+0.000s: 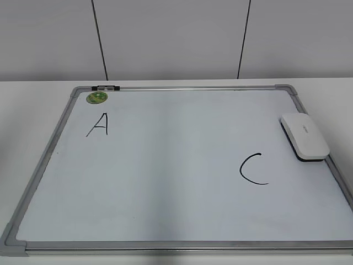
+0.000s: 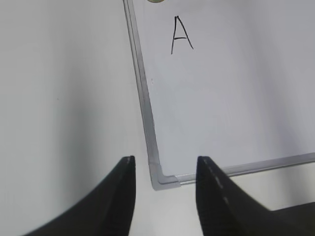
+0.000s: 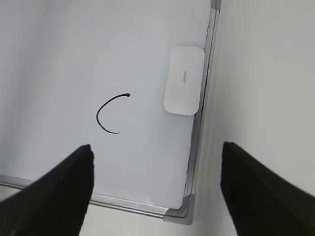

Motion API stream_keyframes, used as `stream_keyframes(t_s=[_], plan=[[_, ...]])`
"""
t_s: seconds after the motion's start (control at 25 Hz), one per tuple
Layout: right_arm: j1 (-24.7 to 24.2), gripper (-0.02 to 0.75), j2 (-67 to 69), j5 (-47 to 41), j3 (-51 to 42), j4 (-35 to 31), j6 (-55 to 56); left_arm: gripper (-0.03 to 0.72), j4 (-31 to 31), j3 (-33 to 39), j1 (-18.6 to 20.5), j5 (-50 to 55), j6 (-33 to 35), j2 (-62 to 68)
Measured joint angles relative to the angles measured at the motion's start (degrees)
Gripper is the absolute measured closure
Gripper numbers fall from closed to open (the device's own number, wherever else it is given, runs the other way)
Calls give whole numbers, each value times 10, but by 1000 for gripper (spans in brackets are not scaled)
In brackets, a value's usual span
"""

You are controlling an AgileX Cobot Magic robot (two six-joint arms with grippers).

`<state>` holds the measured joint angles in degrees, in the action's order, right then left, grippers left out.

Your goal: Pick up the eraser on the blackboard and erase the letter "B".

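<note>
Board [image 1: 165, 210] lay flat on the table [image 1: 33, 110], showing only an "A" [image 1: 97, 124] far left and a "C" [image 1: 253, 168] right of centre. No "B" was visible in any view; the middle between them was blank, so by my read the erasing looked done. Eraser [image 1: 305, 136] sat on the board against the right frame, just far-right of the "C", felt side down, untouched by either arm. Green magnet [image 1: 96, 97] sat at the far-left corner.

Left gripper [image 2: 165, 169] hung over the near-left corner, jaws apart, holding nothing. Right gripper [image 3: 155, 157] hung over the near-right corner, jaws wide apart, also empty; eraser was beyond it, well clear of the fingers.

Left to do: nothing obvious, unless a "B" lay outside what the cameras showed. Neither arm showed in the exterior view.
</note>
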<state>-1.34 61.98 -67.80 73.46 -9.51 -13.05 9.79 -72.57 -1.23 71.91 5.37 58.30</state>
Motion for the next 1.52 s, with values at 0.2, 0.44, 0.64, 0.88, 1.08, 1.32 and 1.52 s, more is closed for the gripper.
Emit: stream_keyframes(t_s=[0.2,0.44,0.64,0.88,1.08,1.32,1.52], plan=[[0,145,-110,-7,-73,-1,15,373,0,76,0,2,-19,-108],[0,146,-261,-7,-182,-2,42,373,-2,139,-18,2,-36,-225],[0,146,-379,-9,-264,32,74,373,-20,198,-21,4,-41,-309],[5,146,-456,-41,-327,109,102,373,-29,280,-21,5,-42,-371],[5,146,-480,-46,-375,121,108,373,-44,348,-21,5,-43,-382],[5,146,-484,-47,-423,123,108,373,-65,389,-21,5,-43,-382],[5,146,-484,-26,-429,131,109,373,-76,399,-21,5,-48,-382]])
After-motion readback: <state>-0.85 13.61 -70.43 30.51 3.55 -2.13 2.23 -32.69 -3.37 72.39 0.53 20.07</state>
